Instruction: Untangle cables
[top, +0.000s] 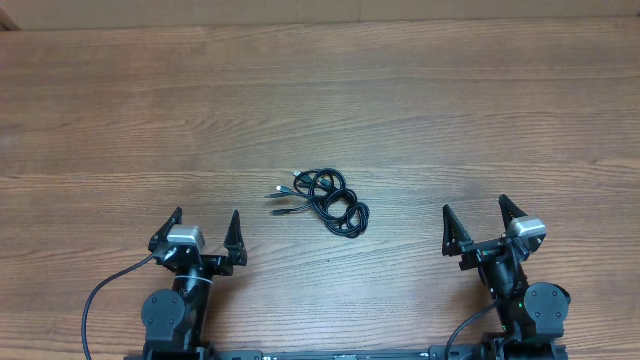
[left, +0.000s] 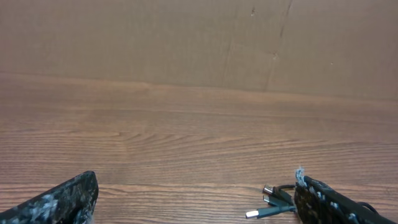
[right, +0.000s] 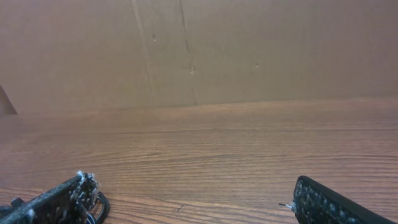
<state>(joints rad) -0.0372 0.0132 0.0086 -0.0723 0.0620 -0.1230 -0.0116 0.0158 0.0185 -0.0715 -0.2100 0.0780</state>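
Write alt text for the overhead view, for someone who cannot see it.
A small tangle of black cables lies near the middle of a wooden table, its connector ends sticking out toward the left arm's side. The left claw and right claw sit open near the table's front edge, one on each side of the tangle, touching nothing.

Overhead: straight down, high above cables (top: 322, 201).
Left wrist: low, left of cables, facing wall (left: 186, 43).
Right wrist: low, right of cables; all views share them.
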